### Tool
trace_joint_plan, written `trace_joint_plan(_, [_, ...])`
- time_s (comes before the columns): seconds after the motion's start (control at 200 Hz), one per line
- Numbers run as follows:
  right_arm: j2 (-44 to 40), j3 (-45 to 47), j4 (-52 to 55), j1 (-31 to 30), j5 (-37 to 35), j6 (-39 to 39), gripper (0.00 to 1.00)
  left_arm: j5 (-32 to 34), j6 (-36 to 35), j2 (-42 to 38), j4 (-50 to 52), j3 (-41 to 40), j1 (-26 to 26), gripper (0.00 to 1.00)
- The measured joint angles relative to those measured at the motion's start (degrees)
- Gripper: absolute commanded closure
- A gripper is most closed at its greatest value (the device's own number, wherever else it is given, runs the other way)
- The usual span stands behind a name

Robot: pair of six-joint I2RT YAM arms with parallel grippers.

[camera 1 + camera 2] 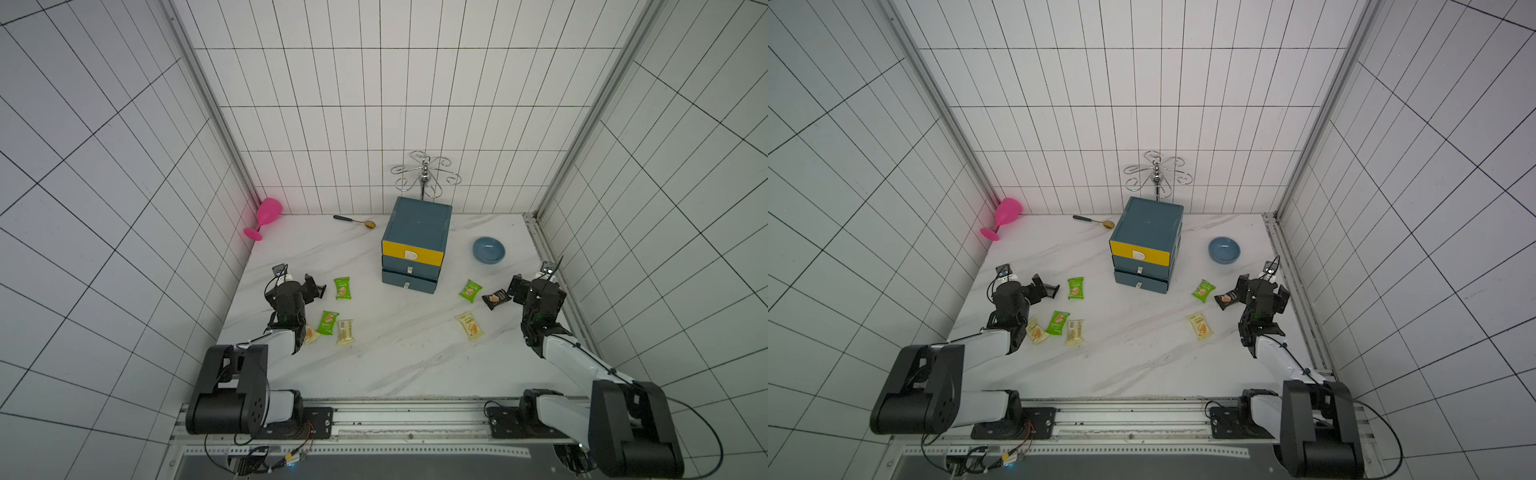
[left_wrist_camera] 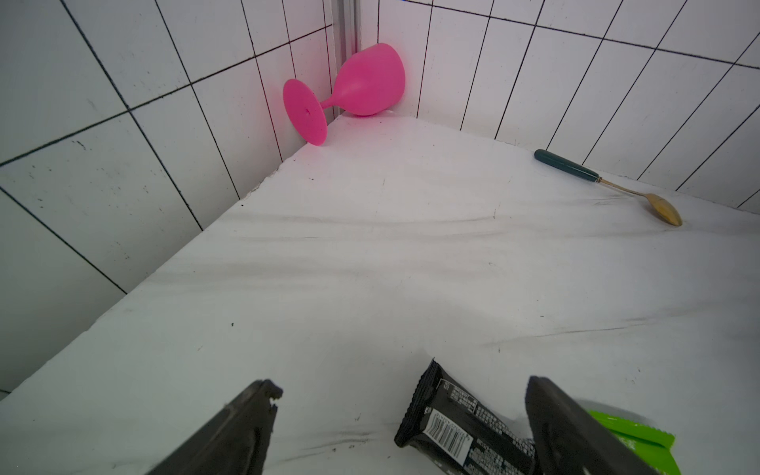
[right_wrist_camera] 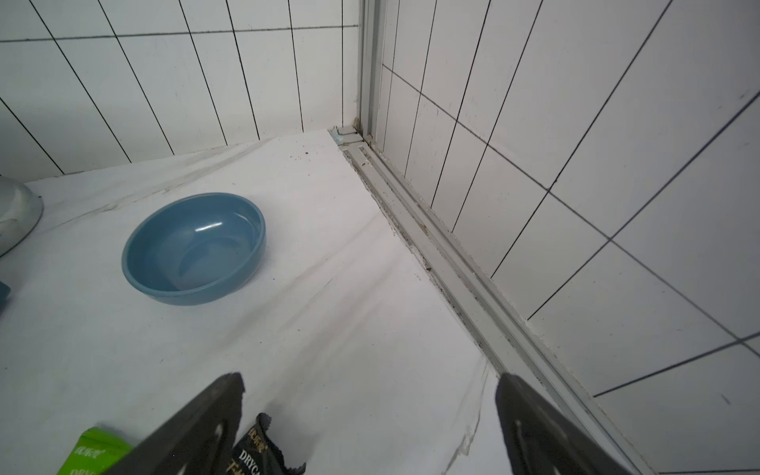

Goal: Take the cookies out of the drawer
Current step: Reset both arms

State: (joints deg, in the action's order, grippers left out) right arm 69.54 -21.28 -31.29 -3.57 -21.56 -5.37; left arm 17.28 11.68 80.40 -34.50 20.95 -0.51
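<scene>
Cameras high and low
Both top views overlook the whole counter [image 1: 395,357]; wrist views skim it beyond their fingers [image 2: 242,432].

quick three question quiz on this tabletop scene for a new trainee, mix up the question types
1. True or false: the pink plastic goblet lies on its side in a corner of the white marble table.
2. Pick one. The round blue bowl holds: A a black packet, B a spoon, C nothing.
3. Count: in both top views, how many bright green cookie packets lie out on the table?

Key: 1 true; 2 C; 3 three.
</scene>
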Motion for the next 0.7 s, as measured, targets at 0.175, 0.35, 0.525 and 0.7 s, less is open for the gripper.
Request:
trace_joint_plan(0.175, [16.3,0.1,-13.7,2.6,3.6,0.1,0.01,-0.4,-1.6,10.3,-10.0,1.1,0.1,0.02])
trace_joint_plan(0.35, [19.1,-0.1,-15.0,2.9,5.8,0.2,0.01,-0.3,-2.5,10.3,-13.7,1.7,0.2,0.01])
trace_joint_plan(0.525, [18.8,-0.1,-17.2,2.9,6.2,0.2,0.01,-0.3,-2.6,9.9,-12.7,2.6,0.2,0.02])
trace_joint_plan(0.7, [18.8,-0.1,-17.4,2.8,6.2,0.4,0.01,0.0,-2.6,9.8,-11.7,3.1,0.7,0.02])
